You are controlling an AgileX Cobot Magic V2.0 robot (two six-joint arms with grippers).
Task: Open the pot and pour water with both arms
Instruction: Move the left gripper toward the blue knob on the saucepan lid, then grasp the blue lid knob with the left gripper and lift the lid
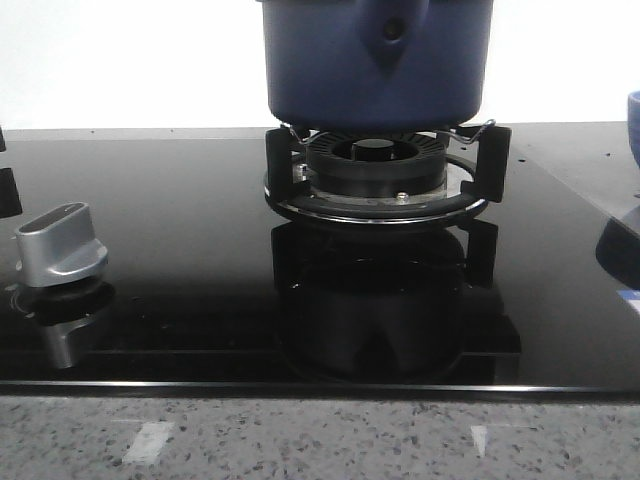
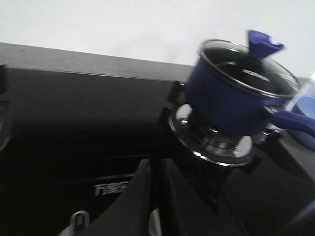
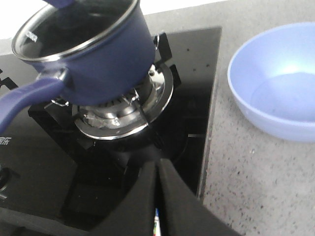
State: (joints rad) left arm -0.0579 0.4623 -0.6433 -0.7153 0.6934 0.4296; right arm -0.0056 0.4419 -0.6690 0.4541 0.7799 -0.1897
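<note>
Pot point(image 1: 378, 60) sits on the burner point(image 1: 376, 172) of the black glass hob point(image 1: 180, 260), toward the hob's back edge, roughly mid-width in the front view. Dark blue, matte sides, handle mount with a hole facing the camera. Glass lid point(image 2: 248, 69) is on the pot, steel rim, blue knob point(image 2: 262, 43) on top. Long blue handle point(image 3: 24, 101) sticks out from the pot's side. Pot rests on the black pan supports point(image 1: 492, 155) above the chrome ring.

Silver knob point(image 1: 60, 243) stands about midway across the hob, near the front, well apart from the burner. Light blue bowl point(image 3: 275, 81) sits on the speckled worktop point(image 3: 246, 182) just off the hob's right edge, upright; nothing is in it. Not touching the hob.

Left gripper point(image 2: 156, 196): dark fingers pressed close together, only a thin slit between them, nothing in them, over the hob's front part and apart from the pot. Right gripper point(image 3: 157, 196): fingers also pressed together, nothing pinched, over the hob's front right corner, between pot and bowl, touching neither. Neither gripper shows in the front view.
</note>
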